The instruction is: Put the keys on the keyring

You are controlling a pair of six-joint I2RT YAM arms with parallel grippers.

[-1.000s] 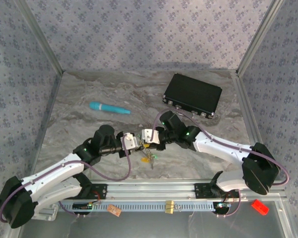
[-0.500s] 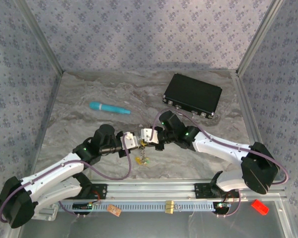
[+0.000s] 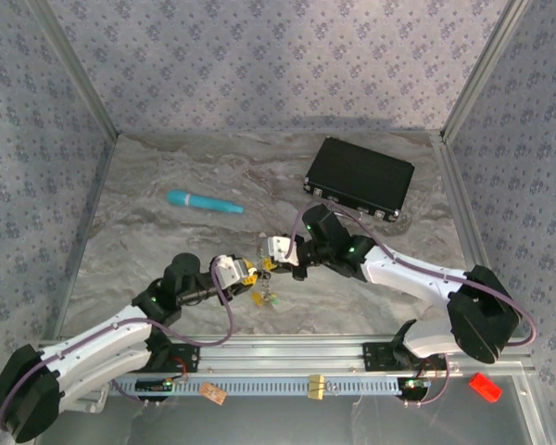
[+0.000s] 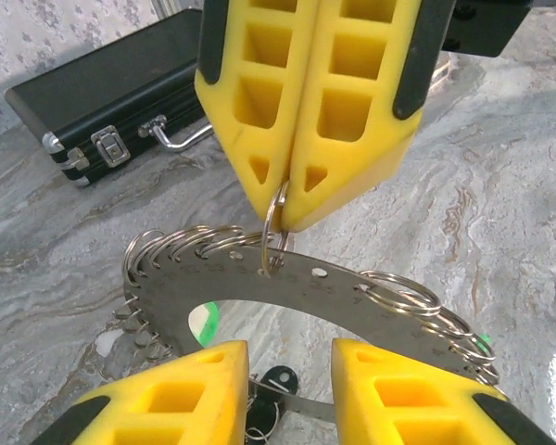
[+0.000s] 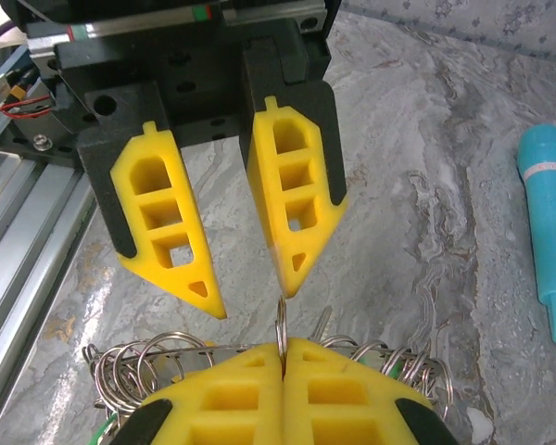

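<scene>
I held a loop [image 5: 281, 324] of the keyring [image 4: 352, 301] clamped in my right gripper [image 4: 280, 215], the keyring lying at 3 o'clock from my left gripper [image 4: 289, 357], whose jaws stood apart.

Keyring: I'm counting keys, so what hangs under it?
Under the keyring, a green key head and a dark one peek through its hole above the marble table. Their blades are covered by the keyring and the left gripper; a further key with an orange-yellow head shows beside the green one.

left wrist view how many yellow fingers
4: the left gripper has two at the bottom, apart; the right gripper has two at the top, pressed together on a small wire ring.
</scene>
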